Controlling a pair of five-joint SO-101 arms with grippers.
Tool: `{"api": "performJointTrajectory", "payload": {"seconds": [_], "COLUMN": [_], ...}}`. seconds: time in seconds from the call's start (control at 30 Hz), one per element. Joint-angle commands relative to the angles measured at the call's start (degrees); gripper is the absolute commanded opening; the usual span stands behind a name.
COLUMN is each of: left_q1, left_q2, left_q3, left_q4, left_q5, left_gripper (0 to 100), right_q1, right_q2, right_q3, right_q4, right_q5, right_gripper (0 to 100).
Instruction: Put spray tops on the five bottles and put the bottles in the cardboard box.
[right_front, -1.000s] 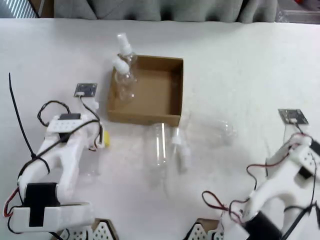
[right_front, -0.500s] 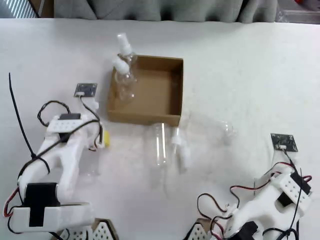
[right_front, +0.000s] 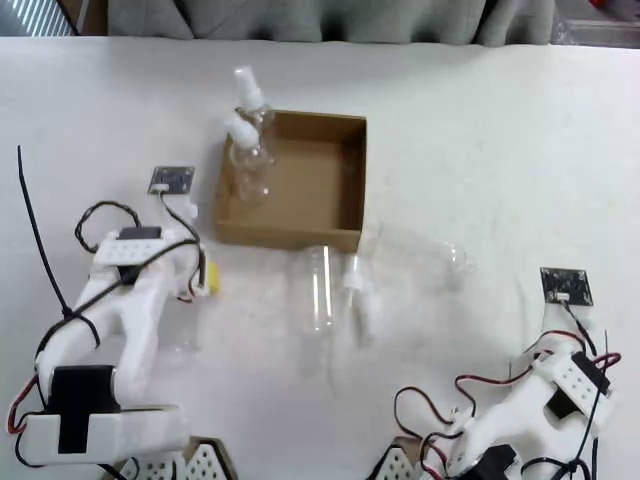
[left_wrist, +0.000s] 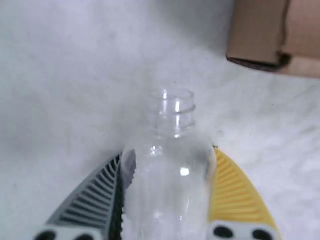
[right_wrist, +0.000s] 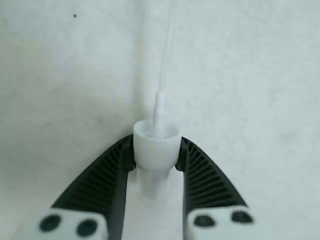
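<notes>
Lying bottles (right_front: 318, 288) crowd cardboard box (right_front: 290, 237) front wall; table (right_front: 500, 150) right of box open.

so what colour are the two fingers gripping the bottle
Grey finger, yellow finger; clearest in left wrist view.

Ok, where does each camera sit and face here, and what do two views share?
High view: fixed overhead, looking down on the table and cardboard box; left arm and right arm show.
Left wrist view: on the left arm, looking along the left gripper, shut on an uncapped bottle.
Right wrist view: on the right arm, looking along the right gripper, shut on a spray top.
Shared: high and left wrist views both show the cardboard box.
</notes>
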Motion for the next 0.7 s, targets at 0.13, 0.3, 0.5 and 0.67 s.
{"api": "performJointTrajectory", "payload": {"seconds": [0.13, 0.3, 0.5, 0.67], "left_q1": [-0.6, -0.6, -0.5, -0.5], "left_q2": [-0.6, -0.5, -0.5, -0.5], "left_q3": [-2.7, -2.7, -2.8, -2.8], "left_q4": [-0.8, -0.8, -0.8, -0.8], "left_q5": [0.7, 0.7, 0.7, 0.7], "left_gripper": [2, 2, 2, 2], "right_q1": [0.3, 0.9, 3.9, 4.6], "right_q2": [-1.5, -1.8, -1.4, -1.2], "right_q3": [-10.1, -11.8, -11.1, -7.4], "right_q4": [3.4, 8.5, 10.2, 5.8], "right_q5": [17.5, 34.6, 46.9, 54.9], "right_gripper": [1.7, 1.7, 1.7, 4.0]}}
